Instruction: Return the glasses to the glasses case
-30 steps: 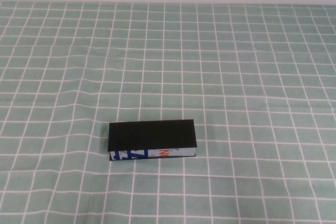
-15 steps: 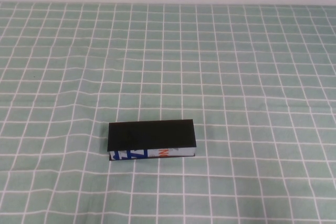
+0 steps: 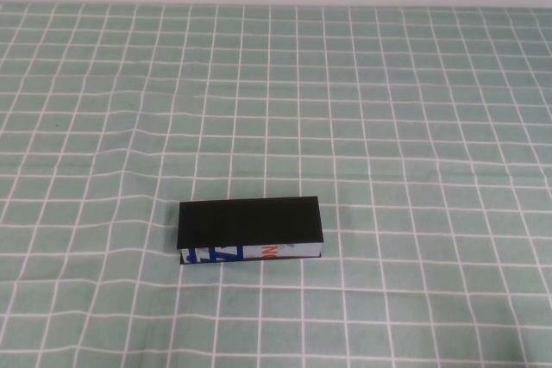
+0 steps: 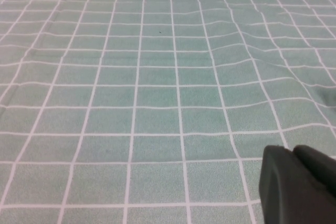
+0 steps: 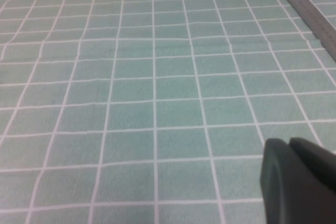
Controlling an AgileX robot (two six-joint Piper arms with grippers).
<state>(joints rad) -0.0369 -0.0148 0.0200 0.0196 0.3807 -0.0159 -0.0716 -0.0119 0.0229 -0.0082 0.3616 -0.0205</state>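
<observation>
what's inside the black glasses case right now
Cannot be seen: the black rectangular glasses case lies shut on the green checked tablecloth, its flat lid covering the interior. No glasses show anywhere. Left gripper and right gripper sit away over bare cloth.

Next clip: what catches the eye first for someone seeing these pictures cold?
The closed black case, alone on the green checked cloth near the front, left of centre, its white printed side facing the robot. No glasses show anywhere. Neither arm appears in the high view; the left hand and right hand each show only as a dark tip over bare cloth in their wrist views, the right one shut.
</observation>
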